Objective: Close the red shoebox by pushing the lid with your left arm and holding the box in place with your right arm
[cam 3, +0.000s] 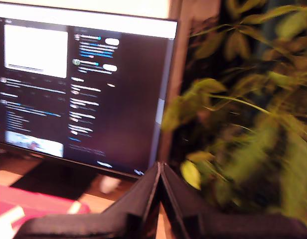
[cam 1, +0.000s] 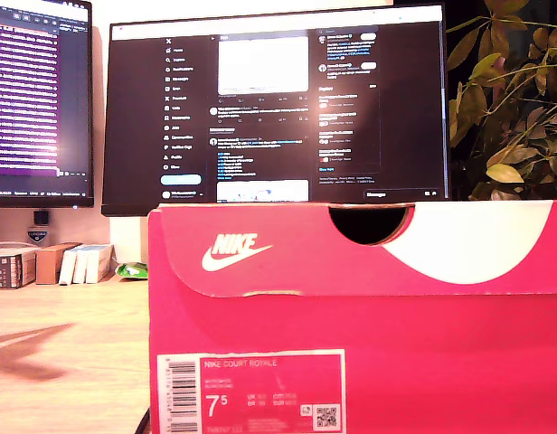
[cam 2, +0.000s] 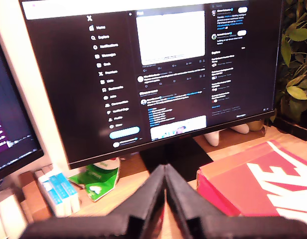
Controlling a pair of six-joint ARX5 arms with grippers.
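The red Nike shoebox (cam 1: pixel 369 316) sat on the tabletop (cam 1: pixel 61 353), filling the foreground of the exterior view; its lid (cam 1: pixel 287 249) looked already down over the end wall. If it wasn't fully seated, you needed to press flat on top, not at the edge, with the box braced. Your first gripper (cam 2: pixel 165 172) hovered beside the lid's corner, fingers pinched together, holding nothing. Your second gripper (cam 3: pixel 160 169) was likewise closed and empty, raised above the box, facing the monitor (cam 3: pixel 83 89) and plant (cam 3: pixel 243 114). Neither touched the box.
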